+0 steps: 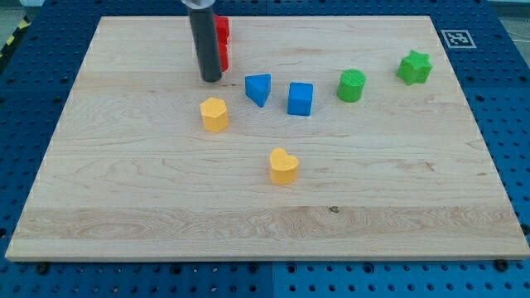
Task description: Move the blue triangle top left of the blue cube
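The blue triangle lies on the wooden board, just to the view's left of the blue cube, with a small gap between them. My tip rests on the board to the view's left of the triangle and slightly higher, apart from it. The rod stands in front of two red blocks and hides part of them.
A yellow block sits below my tip. A yellow heart lies near the board's middle. A green cylinder and a green star lie to the view's right. The board's top edge is close behind the red blocks.
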`<action>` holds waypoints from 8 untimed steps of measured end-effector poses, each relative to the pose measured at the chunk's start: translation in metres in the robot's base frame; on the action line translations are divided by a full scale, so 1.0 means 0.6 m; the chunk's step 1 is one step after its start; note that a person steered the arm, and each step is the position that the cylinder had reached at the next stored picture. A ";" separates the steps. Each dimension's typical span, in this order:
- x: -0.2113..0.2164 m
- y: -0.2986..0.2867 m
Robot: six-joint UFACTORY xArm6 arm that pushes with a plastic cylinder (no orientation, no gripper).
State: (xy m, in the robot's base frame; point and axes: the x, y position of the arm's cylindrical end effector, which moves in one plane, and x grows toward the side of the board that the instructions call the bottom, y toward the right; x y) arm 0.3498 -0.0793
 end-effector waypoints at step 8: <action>0.062 0.126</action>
State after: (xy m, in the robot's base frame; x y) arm 0.3869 -0.0038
